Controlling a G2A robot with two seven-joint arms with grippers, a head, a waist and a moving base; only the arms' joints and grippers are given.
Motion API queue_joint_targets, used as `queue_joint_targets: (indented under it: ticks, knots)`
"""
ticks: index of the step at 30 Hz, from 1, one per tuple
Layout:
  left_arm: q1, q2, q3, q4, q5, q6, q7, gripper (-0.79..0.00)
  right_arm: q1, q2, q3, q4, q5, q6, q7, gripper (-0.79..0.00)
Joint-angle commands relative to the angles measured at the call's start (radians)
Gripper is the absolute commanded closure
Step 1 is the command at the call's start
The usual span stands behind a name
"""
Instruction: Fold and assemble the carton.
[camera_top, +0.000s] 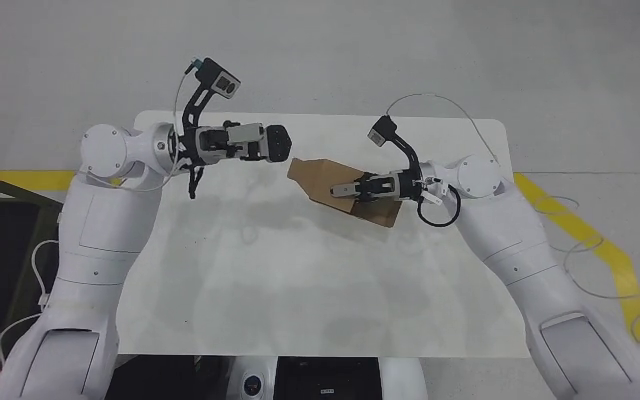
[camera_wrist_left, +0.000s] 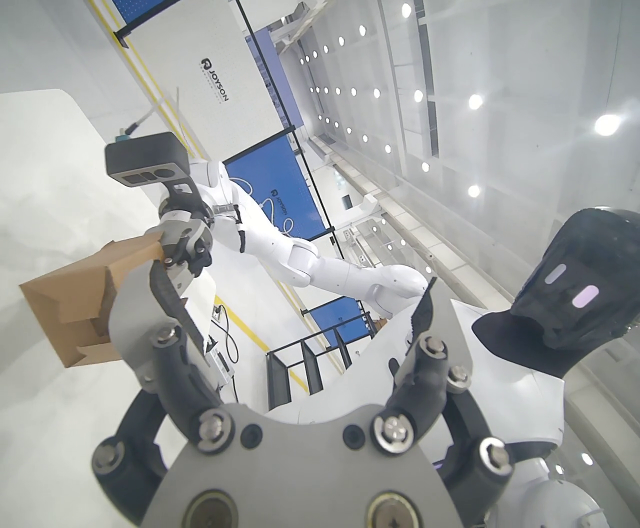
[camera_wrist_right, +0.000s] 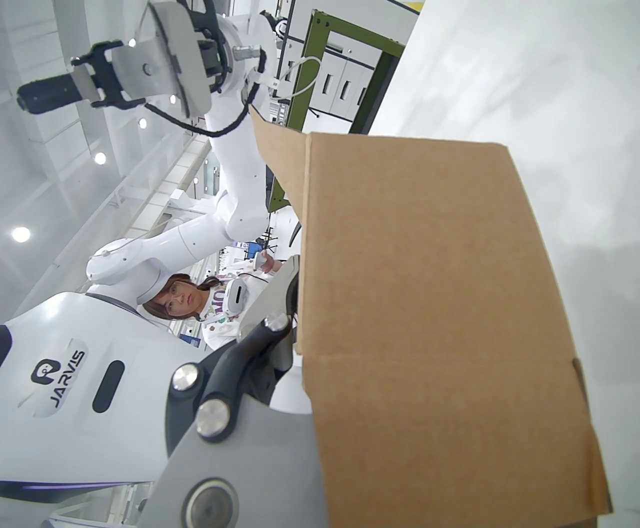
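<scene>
**A:** Closest in, on the right wrist view: the right gripper (camera_wrist_right: 300, 286) is clamped on the left edge of the brown carton (camera_wrist_right: 425, 300). One finger (camera_wrist_right: 272, 300) presses flat against the panel, and the other is hidden behind the board.

**B:** And the other one?

**A:** The left gripper (camera_wrist_left: 300, 310) stands wide apart at the bottom of its own view, with nothing between its jaws.

**B:** Where does the carton sit overall?

**A:** In the top view it is just right of centre, over the white table (camera_top: 300, 290). The left gripper is just off its upper-left corner. It looks half-collapsed, with flaps loose at that end. It is held clear of the table.

**B:** How will it handle?

**A:** I'd judge it light and stiff across each panel, bending readily only along the scored creases. The flaps look thin and easy to crush. The free gripper would do best to take a panel edge close to a crease, on the side away from the held edge, not a flap tip.
</scene>
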Motion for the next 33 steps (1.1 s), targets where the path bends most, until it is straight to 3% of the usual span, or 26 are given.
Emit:
queue_joint_targets:
  ticks: [1,12,33]
  knots:
    - [-0.004,-0.002,0.020,-0.006,0.015,0.002,0.001,-0.785,0.001,-0.002,-0.003,-0.002,-0.003,0.003,-0.005,0.000]
    - [-0.027,-0.005,0.058,0.062,0.098,-0.004,0.030,-0.785,-0.004,-0.005,0.008,-0.015,0.006,-0.008,0.005,0.000]
    - [-0.029,0.013,0.084,0.078,0.284,0.020,0.012,-0.785,-0.014,-0.005,0.031,-0.045,-0.004,-0.004,0.012,0.000]
